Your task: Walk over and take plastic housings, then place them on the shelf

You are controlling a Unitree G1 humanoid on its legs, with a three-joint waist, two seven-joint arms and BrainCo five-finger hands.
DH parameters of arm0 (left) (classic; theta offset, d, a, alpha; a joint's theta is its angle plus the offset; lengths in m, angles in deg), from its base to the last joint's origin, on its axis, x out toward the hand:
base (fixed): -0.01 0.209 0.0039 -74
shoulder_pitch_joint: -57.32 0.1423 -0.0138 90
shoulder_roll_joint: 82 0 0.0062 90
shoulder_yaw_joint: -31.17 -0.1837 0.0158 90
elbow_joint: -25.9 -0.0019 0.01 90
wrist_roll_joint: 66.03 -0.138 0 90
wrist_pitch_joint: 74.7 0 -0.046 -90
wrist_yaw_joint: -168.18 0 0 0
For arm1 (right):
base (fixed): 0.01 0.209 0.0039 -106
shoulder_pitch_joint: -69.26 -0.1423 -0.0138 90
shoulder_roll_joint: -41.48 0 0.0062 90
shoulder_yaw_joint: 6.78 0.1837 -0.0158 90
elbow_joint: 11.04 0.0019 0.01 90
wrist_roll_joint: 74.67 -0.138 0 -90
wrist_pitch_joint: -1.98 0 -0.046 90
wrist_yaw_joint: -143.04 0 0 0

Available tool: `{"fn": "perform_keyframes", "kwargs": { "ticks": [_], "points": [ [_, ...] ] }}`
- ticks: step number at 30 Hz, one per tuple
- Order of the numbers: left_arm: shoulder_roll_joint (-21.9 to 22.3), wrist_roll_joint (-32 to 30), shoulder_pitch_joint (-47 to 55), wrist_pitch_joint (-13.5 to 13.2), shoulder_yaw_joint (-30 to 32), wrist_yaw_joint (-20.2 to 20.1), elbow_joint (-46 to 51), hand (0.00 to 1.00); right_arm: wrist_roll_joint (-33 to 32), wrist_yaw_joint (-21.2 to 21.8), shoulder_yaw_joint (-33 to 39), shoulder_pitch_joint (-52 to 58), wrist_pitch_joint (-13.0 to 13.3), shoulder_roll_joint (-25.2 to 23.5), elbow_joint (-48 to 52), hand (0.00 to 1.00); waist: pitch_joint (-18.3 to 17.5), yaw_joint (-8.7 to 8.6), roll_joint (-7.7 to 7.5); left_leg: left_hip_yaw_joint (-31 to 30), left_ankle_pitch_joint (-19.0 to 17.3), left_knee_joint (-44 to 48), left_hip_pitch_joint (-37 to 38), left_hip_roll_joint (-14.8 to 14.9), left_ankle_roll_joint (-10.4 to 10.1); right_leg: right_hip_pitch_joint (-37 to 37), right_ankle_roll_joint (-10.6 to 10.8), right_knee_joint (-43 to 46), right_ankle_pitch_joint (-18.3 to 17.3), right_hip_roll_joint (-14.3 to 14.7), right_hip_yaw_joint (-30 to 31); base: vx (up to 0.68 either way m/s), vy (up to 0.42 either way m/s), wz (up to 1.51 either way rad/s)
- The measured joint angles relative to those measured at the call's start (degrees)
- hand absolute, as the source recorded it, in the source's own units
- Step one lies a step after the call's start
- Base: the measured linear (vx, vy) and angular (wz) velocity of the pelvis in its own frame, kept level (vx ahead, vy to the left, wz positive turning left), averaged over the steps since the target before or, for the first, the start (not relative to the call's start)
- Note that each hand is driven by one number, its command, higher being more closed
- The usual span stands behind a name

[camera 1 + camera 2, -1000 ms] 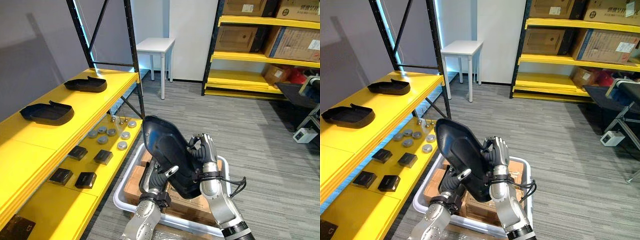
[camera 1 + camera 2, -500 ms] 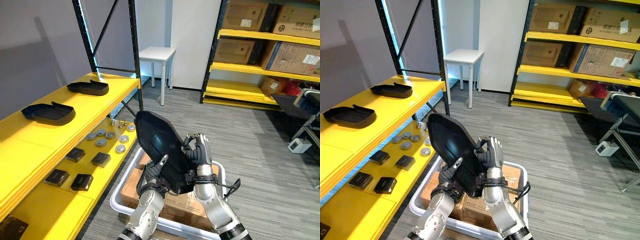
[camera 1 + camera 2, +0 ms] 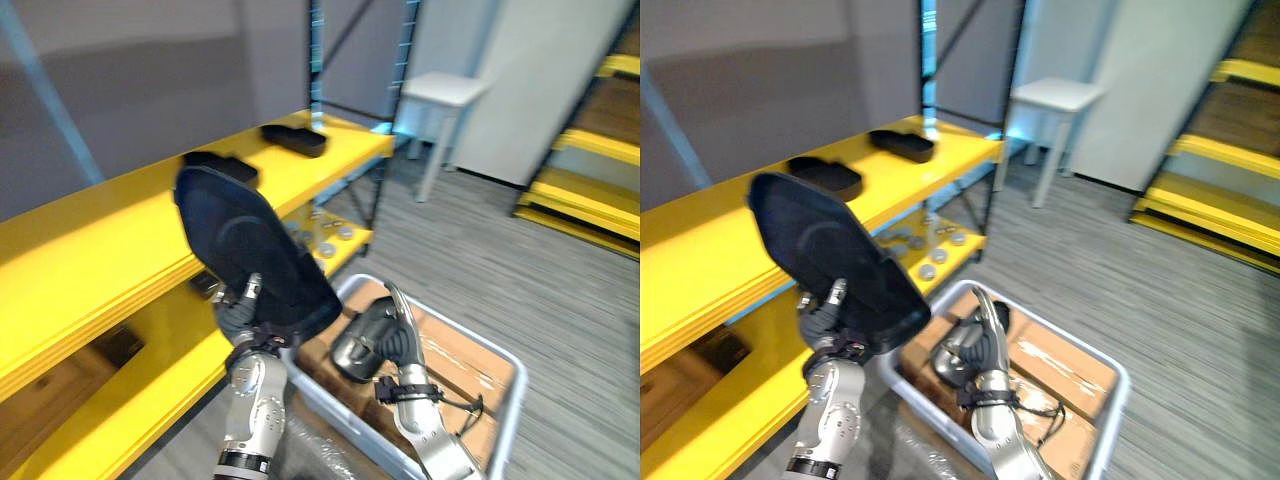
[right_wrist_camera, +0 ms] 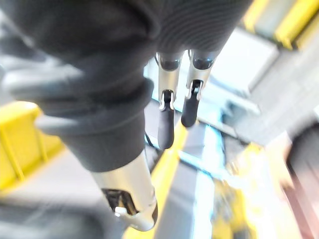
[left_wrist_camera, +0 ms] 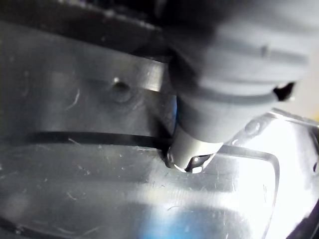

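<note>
A large black plastic housing [image 3: 245, 250] stands tilted in front of the yellow shelf [image 3: 110, 225]. My left hand [image 3: 243, 312] is shut on its lower edge from below. In the left wrist view my thumb [image 5: 199, 139] presses on the housing's glossy surface [image 5: 75, 179]. My right hand [image 3: 385, 340] hangs apart from the housing, over the white bin [image 3: 515, 385], and its fingers [image 4: 167, 122] are straight and hold nothing. Two more black housings [image 3: 295, 140] [image 3: 222, 166] lie on the shelf's top board.
The bin holds cardboard boxes [image 3: 455, 360] and sits on the grey floor beside the shelf. Small metal discs [image 3: 325, 235] lie on the lower shelf board. A white side table [image 3: 445, 90] stands further back, past the shelf's dark uprights.
The camera has swung left toward the shelf. My right hand has let go of the housing and dropped over the bin. Only the left hand now carries it, nearer the shelf.
</note>
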Motion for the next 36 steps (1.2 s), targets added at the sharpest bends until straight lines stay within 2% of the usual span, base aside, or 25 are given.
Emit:
{"fn": "perform_keyframes", "kwargs": {
  "ticks": [3, 4, 5, 7, 8, 9, 10, 11, 12, 13, 14, 15, 16, 18, 19, 20, 21, 22, 25, 28, 29, 31, 32, 35, 36],
  "points": [
    [-2.2, -12.3, 8.1, 3.1, 4.3, 1.2, 5.7, 1.0, 0.0, 0.0, 5.1, 2.7, 0.5, -0.8, 5.1, 0.0, 0.2, 1.87, 0.34, -1.1, 2.1, -0.2, -0.3, -2.6, 0.1, 1.0, 1.6, 1.7, -1.4, -2.8, -2.4, 0.17, 0.159, 0.7],
    [-2.6, -18.0, 11.5, 4.8, 7.6, 1.7, 7.6, 1.0, 0.0, 0.0, 7.4, 3.8, 1.4, -1.7, 5.9, 0.0, 0.0, 1.94, -0.21, -1.7, 2.4, -0.2, -0.3, -4.5, 0.6, 1.7, 2.5, 3.0, -2.0, -4.9, -4.1, 0.17, 0.135, 0.44],
    [-2.6, -19.1, 11.9, 5.2, 8.3, 1.8, 7.9, 1.0, 0.0, 0.0, 7.8, 4.0, 1.5, -2.1, 5.9, 0.0, 0.0, 1.93, -0.35, -2.1, 2.3, -0.1, -0.2, -5.0, 0.7, 1.9, 2.6, 3.3, -2.0, -5.4, -4.4, 0.23, 0.168, 0.65],
    [-2.6, -26.6, 13.9, 7.2, 11.8, 2.1, 9.6, 1.0, 0.0, 0.1, 11.6, 5.9, 1.5, -3.2, 5.7, 0.0, 0.2, 1.94, -0.66, -5.2, -0.1, 1.8, 0.0, -8.1, 2.2, 2.5, 3.3, 12.2, -2.5, -11.1, -6.2, 0.22, 0.18, 0.79],
    [-2.6, -27.9, 14.2, 7.5, 11.9, 2.1, 10.2, 1.0, 0.0, 0.1, 12.7, 6.6, 1.5, -3.3, 5.6, 0.0, 0.2, 1.88, -0.64, -6.3, -0.7, 2.2, 0.4, -8.8, 2.7, 2.5, 3.3, 16.0, -2.5, -12.9, -6.1, 0.2, 0.213, 1.07],
    [-2.9, -30.6, 14.3, 7.8, 11.8, 1.9, 11.6, 1.0, -0.1, 0.5, 15.1, 8.0, 1.5, -3.6, 5.6, 0.0, 0.5, 1.75, -1.07, -9.1, -1.8, 2.5, 1.7, -10.5, 3.4, 2.3, 1.3, 24.9, -1.4, -16.8, -4.8, 0.19, 0.23, 1.24],
    [-3.2, -32.1, 14.3, 7.8, 11.9, 1.9, 13.3, 1.0, -0.2, 0.7, 17.5, 8.9, 1.5, -4.2, 5.6, 0.0, 0.8, 1.5, -1.42, -12.0, -3.2, 2.5, 3.6, -12.1, 4.0, -0.1, -4.8, 33.5, 2.7, -19.3, 2.0, 0.19, 0.241, 1.3],
    [-3.5, -33.0, 14.3, 7.8, 12.0, 1.9, 14.2, 1.0, -0.3, 1.0, 18.6, 9.4, 1.6, -4.4, 5.6, 0.0, 0.8, 1.14, -1.31, -13.9, -3.5, 2.5, 3.9, -12.4, 4.3, -2.1, -5.8, 37.1, 3.4, -18.9, 7.3, 0.18, 0.162, 1.41],
    [-4.9, -34.2, 14.1, 7.6, 12.2, 2.0, 15.6, 1.0, -0.4, 1.3, 20.0, 10.0, 1.7, -5.5, 5.7, 0.0, 1.1, 0.06, -1.01, -17.9, -4.0, 2.3, 4.1, -12.5, 5.1, -6.8, -3.5, 42.9, -3.4, -14.6, 17.6, 0.15, 0.05, 1.23],
    [-5.3, -34.5, 14.0, 7.6, 12.6, 2.0, 15.7, 1.0, -1.0, 1.5, 20.1, 10.2, 1.7, -5.7, 5.7, 0.0, 1.2, -0.52, -0.8, -19.8, -4.0, 2.0, 4.4, -12.5, 5.2, -8.8, -2.9, 44.2, -6.4, -12.0, 21.2, 0.21, -0.023, 1.51],
    [-5.8, -35.1, 14.0, 7.6, 13.2, 1.9, 15.6, 1.0, -1.8, 2.0, 20.1, 10.6, 1.8, -5.9, 5.7, 0.0, 1.7, -1.12, -0.53, -22.5, -3.9, 1.3, 5.7, -12.6, 5.5, -11.2, -2.8, 43.4, -10.4, -8.0, 24.7, 0.26, -0.051, 1.36],
    [-5.8, -35.1, 14.0, 7.6, 13.1, 1.5, 15.5, 1.0, -2.8, 2.6, 20.9, 11.1, 1.9, -6.2, 5.7, 0.0, 1.7, -1.07, -0.47, -25.1, -3.8, 1.3, 6.6, -13.0, 5.5, -12.5, -3.2, 38.9, -12.5, -5.6, 25.2, 0.25, -0.053, 1.26],
    [-5.8, -35.1, 14.0, 7.6, 13.0, 1.4, 15.5, 1.0, -3.2, 2.8, 21.8, 11.2, 1.9, -6.6, 5.7, 0.0, 1.8, -1.06, -0.46, -26.4, -3.9, 1.3, 7.1, -13.1, 5.5, -13.2, -3.0, 36.0, -12.8, -4.3, 25.8, 0.23, -0.072, 1.21],
    [-5.8, -35.0, 13.8, 7.5, 12.7, 0.5, 15.5, 1.0, -4.1, 3.2, 25.4, 11.8, 2.1, -7.3, 5.9, 0.0, 1.8, -1.7, -0.42, -31.4, -4.3, 1.4, 7.7, -13.3, 5.0, -15.9, -2.8, 23.4, -12.6, 0.8, 31.0, 0.17, -0.12, 1.26],
    [-5.8, -35.0, 13.8, 7.5, 12.4, 0.2, 15.4, 1.0, -4.4, 3.2, 26.5, 12.1, 2.3, -7.3, 5.9, 0.0, 1.8, -1.82, -0.43, -32.4, -4.5, 1.4, 7.9, -13.3, 4.7, -16.2, -3.2, 20.5, -12.3, 1.6, 32.5, 0.17, -0.156, 1.19],
    [-5.8, -35.0, 13.9, 7.5, 11.7, -0.1, 15.4, 1.0, -5.3, 3.2, 28.1, 12.4, 2.4, -7.4, 5.9, 0.0, 1.8, -1.88, -0.73, -33.0, -5.0, 1.9, 8.3, -13.8, 4.1, -16.2, -3.7, 14.9, -9.5, 2.5, 34.8, 0.14, -0.129, 0.97],
    [-6.0, -34.9, 13.9, 7.4, 11.1, -0.5, 15.5, 1.0, -6.5, 2.8, 28.7, 12.7, 2.6, -7.5, 6.0, 0.0, 1.8, -1.98, -1.7, -32.8, -6.2, 2.6, 8.8, -14.8, 3.1, -15.9, -3.9, 11.7, -4.4, 2.1, 36.0, 0.19, -0.181, 1.0],
    [-5.5, -34.8, 14.2, 7.1, 10.3, -0.8, 15.2, 1.0, -6.8, 2.6, 28.9, 12.9, 2.6, -7.4, 5.6, 0.0, 2.3, -2.14, -2.03, -33.3, -7.7, 3.5, 9.8, -15.7, 2.1, -14.9, -2.6, 12.0, 0.4, 1.3, 36.6, 0.19, -0.165, 0.6],
    [-3.9, -33.2, 15.1, 5.7, 8.9, -2.1, 15.7, 1.0, -8.2, 2.6, 28.4, 13.1, 2.8, -7.6, 5.8, 0.0, 2.3, -1.63, 1.31, -31.7, -10.4, 5.7, 8.5, -12.3, 0.2, -12.0, -3.7, 4.9, 2.5, 4.6, 36.6, 0.19, -0.135, -0.07],
    [-3.1, -28.1, 14.3, 5.2, 6.3, -3.5, 15.7, 1.0, -8.5, 2.8, 28.2, 14.7, 2.8, -8.0, 6.3, 0.0, 3.1, -1.99, 2.19, -31.0, -15.4, 13.1, 7.0, -9.3, -1.2, -9.3, -4.6, 2.4, 2.6, 7.4, 36.8, 0.19, -0.082, -0.22],
    [-2.4, -24.8, 14.3, 4.8, 5.1, -4.4, 15.6, 1.0, -8.5, 3.2, 27.9, 15.8, 2.8, -7.9, 7.3, 0.0, 4.1, -2.41, 2.59, -30.3, -17.3, 18.3, 6.4, -7.8, -2.4, -7.6, -5.1, 2.4, 1.9, 8.4, 37.1, 0.17, -0.037, -0.15],
    [-1.7, -19.7, 13.8, 4.2, 3.8, -5.7, 15.3, 1.0, -9.2, 4.3, 27.5, 17.2, 3.0, -7.7, 10.6, 0.0, 4.5, -3.09, 2.78, -29.1, -18.6, 28.5, 2.7, -6.3, -4.3, -6.4, -5.5, 2.2, 1.5, 8.9, 38.3, 0.17, 0.004, -0.29],
    [-1.5, -17.7, 13.3, 3.8, 3.8, -6.4, 15.2, 1.0, -9.8, 4.9, 27.4, 17.3, 3.2, -7.4, 11.6, 0.0, 4.7, -3.15, 2.69, -28.9, -18.7, 30.8, 1.5, -6.2, -4.5, -6.1, -5.6, 1.9, 1.5, 8.6, 38.7, 0.24, 0.081, -0.43],
    [-1.5, -9.8, 9.5, 1.7, 3.8, -8.7, 12.3, 1.0, -12.5, 7.6, 27.8, 17.3, 4.4, -5.3, 14.2, 0.0, 4.8, -3.75, 2.7, -27.5, -18.9, 25.9, 1.2, -4.1, -3.9, -5.9, -5.5, 1.9, 1.4, 6.6, 40.5, 0.12, 0.116, -0.3],
    [-1.5, -6.6, 7.6, 1.2, 3.8, -9.4, 11.1, 1.0, -13.1, 8.3, 27.8, 17.4, 4.7, -4.4, 14.7, 0.0, 4.6, -4.31, 3.37, -27.9, -17.2, 19.2, 2.1, -3.0, -2.9, -6.4, -5.2, 1.9, 1.3, 6.5, 41.2, 0.08, 0.237, -0.29]
  ]
}}
